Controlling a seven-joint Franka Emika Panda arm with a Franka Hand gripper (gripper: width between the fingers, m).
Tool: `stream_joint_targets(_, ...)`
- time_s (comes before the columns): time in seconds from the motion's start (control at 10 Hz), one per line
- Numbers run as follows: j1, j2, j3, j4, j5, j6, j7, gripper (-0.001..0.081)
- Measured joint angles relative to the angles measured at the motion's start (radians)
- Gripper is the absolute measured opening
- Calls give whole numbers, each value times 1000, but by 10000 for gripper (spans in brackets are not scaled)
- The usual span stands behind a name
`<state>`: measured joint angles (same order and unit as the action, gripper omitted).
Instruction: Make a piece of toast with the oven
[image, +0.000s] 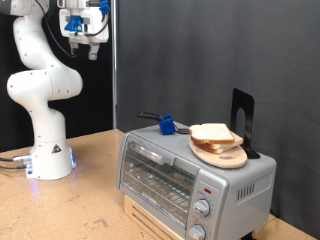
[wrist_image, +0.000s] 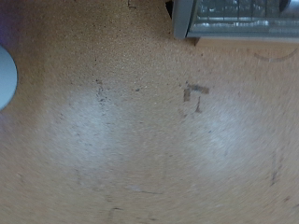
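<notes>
Hovering high above table, end effector (image: 84, 40) open and empty; toast (image: 212, 133) flat atop closed oven (image: 190, 178)

No readable text, brand, number or label shows in either view. The base of the robot arm (image: 52, 160) carries a small dark triangular mark, too small to read. The knobs on the oven (image: 190, 180) show no legible markings. A dark mark on the tabletop (wrist_image: 195, 92) spells nothing.
</notes>
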<state>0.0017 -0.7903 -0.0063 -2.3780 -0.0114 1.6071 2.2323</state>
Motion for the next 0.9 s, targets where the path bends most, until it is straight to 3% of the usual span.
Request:
stream_joint_targets(0.3, 71, -43, -36, -41, -41, 49, -327, 806)
stream_joint_targets(0.4, 86, -60, -45, -74, -62, 91, -407, 806)
stream_joint_targets(0.5, 84, -60, -45, -72, -50, 85, -388, 806)
stream_joint_targets(0.7, 135, -81, -82, -73, -12, 98, -586, 806)
stream_joint_targets(0.9, 186, -101, -122, -114, -28, 219, -793, 806)
